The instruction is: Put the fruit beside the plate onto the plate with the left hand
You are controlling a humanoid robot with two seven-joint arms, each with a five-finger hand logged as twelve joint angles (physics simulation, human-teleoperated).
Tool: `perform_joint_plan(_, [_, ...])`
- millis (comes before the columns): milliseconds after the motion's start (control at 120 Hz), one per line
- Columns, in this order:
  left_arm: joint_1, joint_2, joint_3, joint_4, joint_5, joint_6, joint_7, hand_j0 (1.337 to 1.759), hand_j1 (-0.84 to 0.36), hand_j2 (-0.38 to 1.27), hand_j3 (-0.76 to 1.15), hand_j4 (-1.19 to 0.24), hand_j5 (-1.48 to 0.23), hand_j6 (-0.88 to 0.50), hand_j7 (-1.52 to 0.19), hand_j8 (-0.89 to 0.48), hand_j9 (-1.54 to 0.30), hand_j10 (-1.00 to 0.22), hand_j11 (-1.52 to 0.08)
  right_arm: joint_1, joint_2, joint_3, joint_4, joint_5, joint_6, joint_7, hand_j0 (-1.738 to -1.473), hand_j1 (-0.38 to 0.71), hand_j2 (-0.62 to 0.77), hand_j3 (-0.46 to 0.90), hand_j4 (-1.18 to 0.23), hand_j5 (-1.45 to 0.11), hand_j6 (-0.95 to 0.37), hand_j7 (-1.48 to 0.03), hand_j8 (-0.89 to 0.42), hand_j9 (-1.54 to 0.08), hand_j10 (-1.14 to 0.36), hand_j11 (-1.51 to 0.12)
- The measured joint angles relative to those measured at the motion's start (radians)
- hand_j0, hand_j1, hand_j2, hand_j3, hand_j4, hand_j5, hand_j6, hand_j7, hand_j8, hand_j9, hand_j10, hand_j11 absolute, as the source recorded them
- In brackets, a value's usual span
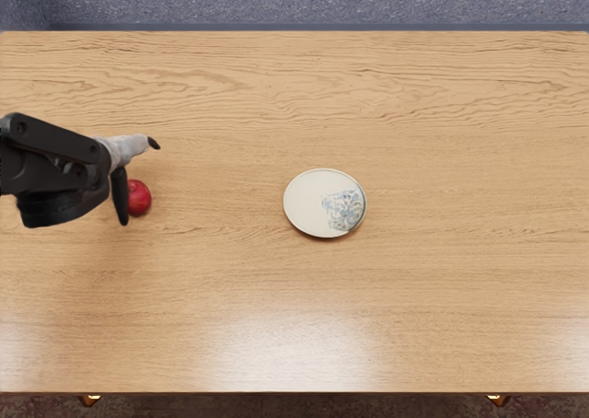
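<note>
A small red fruit (pixel 139 197) lies on the wooden table at the left, well apart from the plate. My left hand (pixel 124 174) comes in from the left edge and hovers right beside the fruit, partly covering its left side. Its fingers (pixel 120 197) are spread and hold nothing: one points right above the fruit, one hangs down along its left side. The cream plate (pixel 313 197) with a blue pattern sits near the table's middle, empty. The right arm does not show.
The wooden table (pixel 414 298) fills the view, with its far edge at the top and near edge at the bottom.
</note>
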Motion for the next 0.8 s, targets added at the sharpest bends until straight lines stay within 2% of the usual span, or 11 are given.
perform_joint_plan(242, [0.056, 0.001, -0.001, 0.000, 0.003, 0.051, 0.002, 1.658, 0.07, 0.05, 0.00, -0.23, -0.30, -0.23, -0.30, -0.23, -0.30, -0.23, -0.30, 0.000, 0.000, 0.000, 0.000, 0.000, 0.000, 0.000, -1.658, -0.35, 0.00, 0.00, 0.00, 0.00, 0.00, 0.00, 0.00, 0.00, 0.00, 0.00])
perform_joint_plan(533, [0.077, 0.008, -0.010, 0.002, 0.002, 0.078, 0.002, 1.658, -0.06, 0.07, 0.00, -0.35, -0.45, -0.35, -0.45, -0.35, -0.45, -0.35, -0.45, 0.000, 0.000, 0.000, 0.000, 0.000, 0.000, 0.000, -1.658, -0.35, 0.00, 0.00, 0.00, 0.00, 0.00, 0.00, 0.00, 0.00, 0.00, 0.00])
perform_joint_plan(800, [0.067, 0.011, -0.011, 0.002, -0.002, 0.080, 0.002, 1.658, -0.18, 0.11, 0.00, -0.45, -0.59, -0.45, -0.59, -0.45, -0.59, -0.45, -0.59, 0.000, 0.000, 0.000, 0.000, 0.000, 0.000, 0.000, -1.658, -0.35, 0.00, 0.00, 0.00, 0.00, 0.00, 0.00, 0.00, 0.00, 0.00, 0.00])
